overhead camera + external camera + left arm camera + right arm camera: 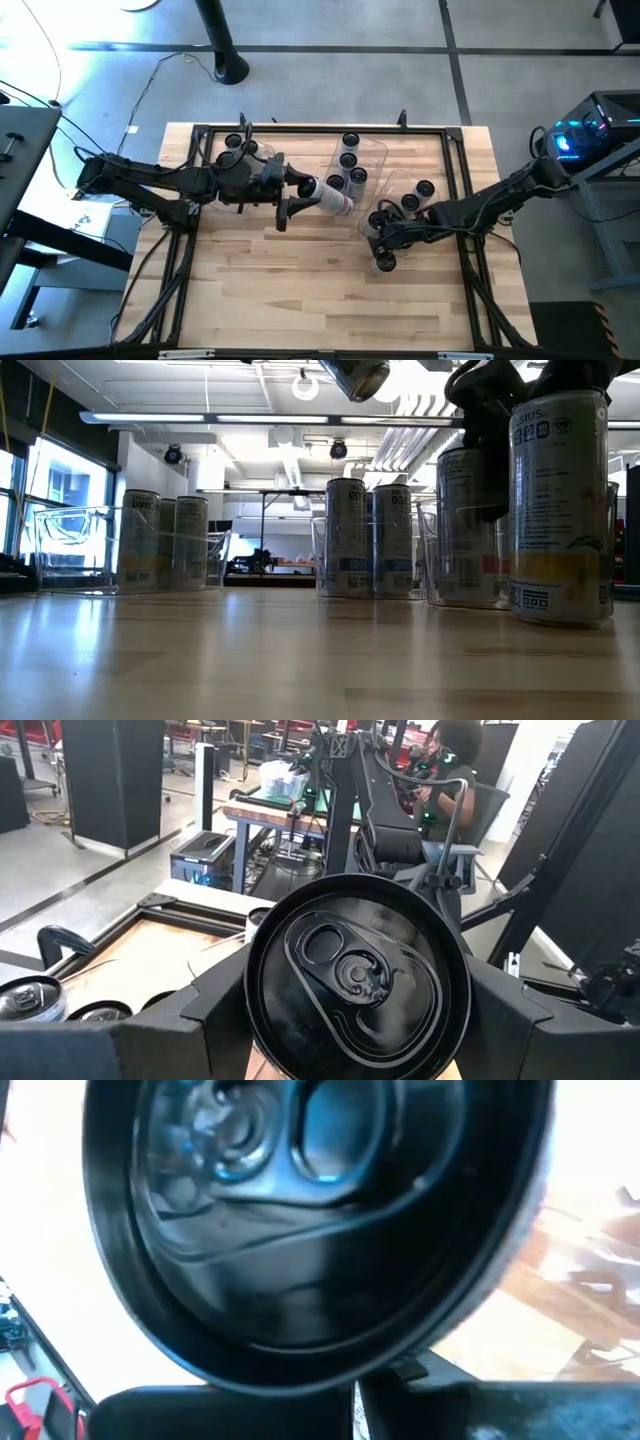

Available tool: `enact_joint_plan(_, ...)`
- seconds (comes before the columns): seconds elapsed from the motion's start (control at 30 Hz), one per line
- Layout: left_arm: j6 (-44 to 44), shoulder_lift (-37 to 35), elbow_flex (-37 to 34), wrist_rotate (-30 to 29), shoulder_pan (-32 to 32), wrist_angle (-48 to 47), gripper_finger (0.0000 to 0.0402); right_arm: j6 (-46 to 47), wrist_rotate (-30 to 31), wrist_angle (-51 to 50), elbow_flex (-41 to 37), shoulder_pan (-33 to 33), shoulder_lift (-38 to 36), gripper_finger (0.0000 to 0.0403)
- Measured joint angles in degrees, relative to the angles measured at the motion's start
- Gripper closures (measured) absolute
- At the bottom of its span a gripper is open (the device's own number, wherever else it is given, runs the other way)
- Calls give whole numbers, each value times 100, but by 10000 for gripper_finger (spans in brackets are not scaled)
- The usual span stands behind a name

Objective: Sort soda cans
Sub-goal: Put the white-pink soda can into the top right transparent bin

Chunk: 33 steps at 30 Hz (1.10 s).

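Note:
My left gripper (312, 193) is shut on a soda can (335, 198) held lying level above the table's middle. The can's dark top (355, 975) faces the left wrist camera, and the low view shows the can at the upper edge (357, 375). My right gripper (383, 244) is shut and slants down right beside another soda can (386, 263), which stands upright on its base on the table (560, 510). Its dark top (300, 1210) fills the right wrist view. More cans stand in three clear bins. My left gripper pinches the can's side wall between its two fingers (215, 1010), one on each side, just behind the top rim (252, 990). The fingers come level from the table's left and lie along the can. The can is lifted clear, lying level. Whether my right gripper touches the standing can, I cannot tell.
A clear bin (372, 150) with several cans stands at the far middle. A second bin (398, 183) with cans is beside my right arm, and a third (240, 150) at the far left. Bare wooden table (300, 290) lies toward the near edge. A person sits beyond the table (450, 760).

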Motion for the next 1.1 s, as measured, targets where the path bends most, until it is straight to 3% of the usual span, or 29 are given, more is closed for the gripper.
enact_joint_plan(0.6,-2,8,0,-48,-21,226,162,-421,-94,277,24,25,-235,403)
enact_joint_plan(0.87,48,296,2,-103,-19,439,162,-604,27,-268,24,37,-1136,403)
enact_joint_plan(1.1,-80,741,2,-87,-17,1316,162,-752,315,-769,24,36,-1983,403)
